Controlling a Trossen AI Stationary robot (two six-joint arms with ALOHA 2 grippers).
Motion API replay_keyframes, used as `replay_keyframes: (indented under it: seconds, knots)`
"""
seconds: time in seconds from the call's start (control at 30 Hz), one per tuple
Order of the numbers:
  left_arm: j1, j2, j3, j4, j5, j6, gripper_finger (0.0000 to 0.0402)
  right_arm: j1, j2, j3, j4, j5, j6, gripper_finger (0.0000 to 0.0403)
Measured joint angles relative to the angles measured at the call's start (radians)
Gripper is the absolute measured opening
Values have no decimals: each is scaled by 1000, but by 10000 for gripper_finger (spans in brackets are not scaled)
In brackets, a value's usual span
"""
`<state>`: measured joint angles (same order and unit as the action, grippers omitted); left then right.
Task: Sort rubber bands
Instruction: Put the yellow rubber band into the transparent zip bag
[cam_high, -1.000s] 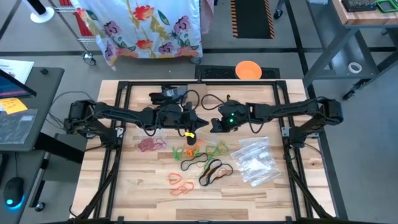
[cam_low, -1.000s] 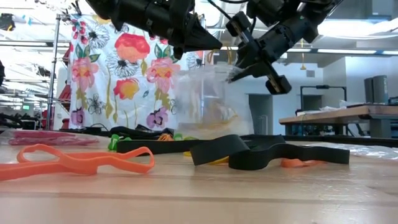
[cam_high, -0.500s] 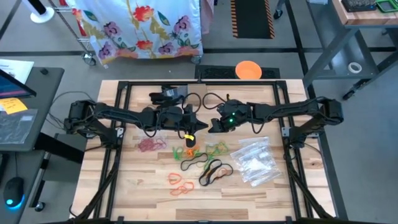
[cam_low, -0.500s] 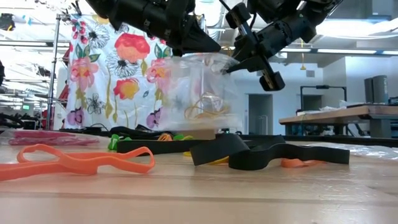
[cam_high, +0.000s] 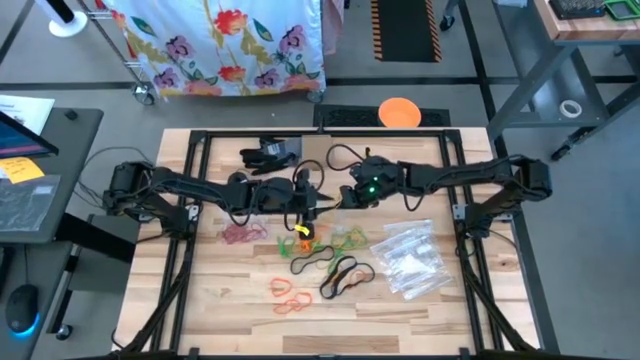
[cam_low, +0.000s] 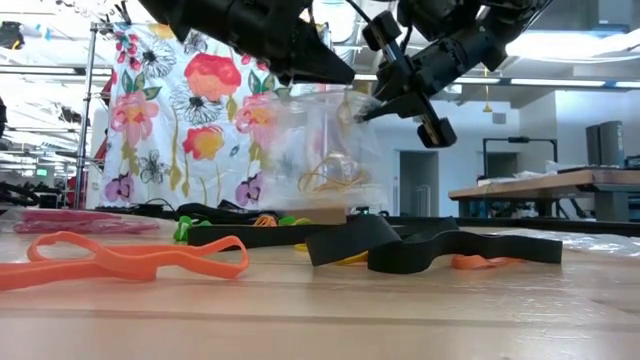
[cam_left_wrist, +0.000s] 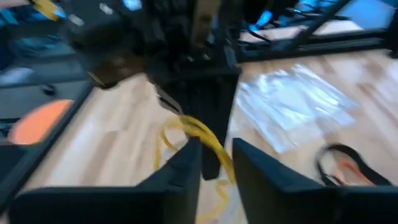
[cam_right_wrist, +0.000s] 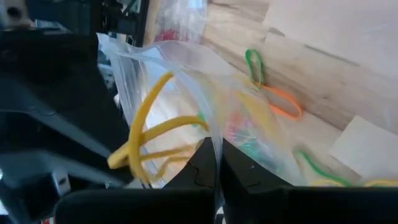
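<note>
We see a wooden table (cam_high: 220, 290) with two dark arms meeting above its middle. The right gripper (cam_low: 372, 104) is clenched on the rim of a clear plastic bag (cam_low: 325, 150), holding it lifted over the table. The left gripper (cam_high: 303, 205) is at the bag's mouth with its fingers slightly parted; yellow rubber bands (cam_right_wrist: 149, 140) sit inside the bag. A pile of spare clear bags (cam_high: 410, 258) lies near the right. Loose rubber bands (cam_high: 330, 270) in red, orange, green and black are scattered below the grippers.

Floral cloth (cam_high: 225, 45) on rack, grey floor (cam_high: 420, 80), workbench (cam_low: 545, 195).
</note>
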<state>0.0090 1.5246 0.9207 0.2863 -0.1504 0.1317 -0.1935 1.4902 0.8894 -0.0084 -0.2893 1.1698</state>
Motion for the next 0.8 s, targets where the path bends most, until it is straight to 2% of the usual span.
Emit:
replay_keyframes:
  seconds: [0.1, 0.2, 0.3, 0.47, 0.57, 0.67, 0.8]
  knots:
    - [-7, 0, 0, 22, -67, -15, 134, -13, 0, 0, -23, 0, -1, 0]
    - [-8, 0, 0, 17, -144, -22, 155, -19, 0, 0, -58, -1, -9, 0]
    - [-8, -1, 0, 17, -224, -19, 159, -21, 0, 0, -96, -26, 1, 0]
    - [-10, -20, 0, 19, -237, -5, 156, -30, 0, 0, -122, -94, 25, 0]
    - [-10, -49, -1, -11, -239, -16, 155, -29, 0, 0, -73, -43, 49, 0]
    - [-10, -92, -1, -88, -303, -53, 154, -42, 0, 1, -23, 48, 56, 0]
    - [-10, -167, 0, -320, -345, -133, 154, -70, 0, 1, -24, 53, 74, 0]
